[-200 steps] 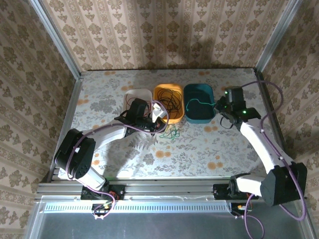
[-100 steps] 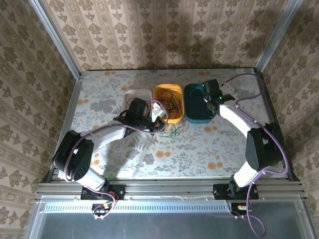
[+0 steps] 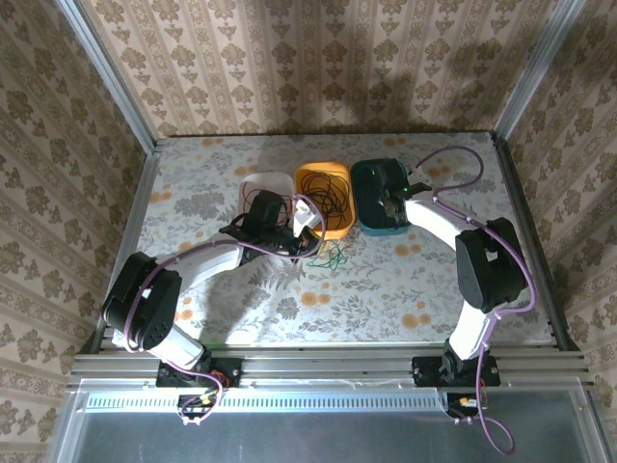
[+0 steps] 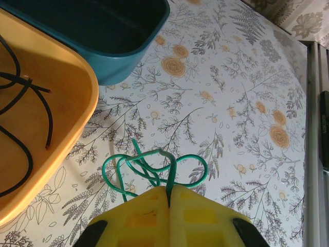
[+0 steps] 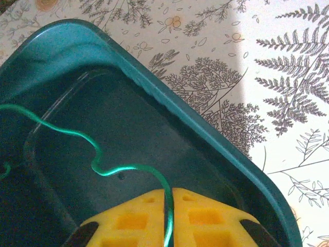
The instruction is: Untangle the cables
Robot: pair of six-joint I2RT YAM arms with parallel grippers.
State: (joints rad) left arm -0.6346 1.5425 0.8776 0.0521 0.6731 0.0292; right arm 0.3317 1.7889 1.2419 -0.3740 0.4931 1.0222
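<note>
A bundle of looping green cable [image 4: 154, 167] lies on the floral table just in front of the orange tub; my left gripper [image 4: 168, 198] is shut on one strand of it. The same green loops [image 3: 333, 258] show beside my left gripper [image 3: 310, 243] in the top view. Inside the teal tub [image 5: 169, 108], my right gripper [image 5: 168, 203] is just opening to let go of another green cable [image 5: 97, 162], which snakes off to the left over the tub floor. From above, my right gripper [image 3: 390, 198] sits over the teal tub [image 3: 366, 220]. Black cables [image 3: 330, 198] lie in the orange tub [image 3: 339, 230], red ones [image 3: 256, 198] in the white tub [image 3: 270, 178].
The three tubs stand in a row at the table's middle back. Black cable [image 4: 31, 110] curls in the orange tub [image 4: 77, 92] right next to the left gripper. Metal frame rails and patterned walls close in the table on all sides.
My right arm has swung left from beside the teal tub to over and into it, carrying its green cable along. The left arm has stayed put.
</note>
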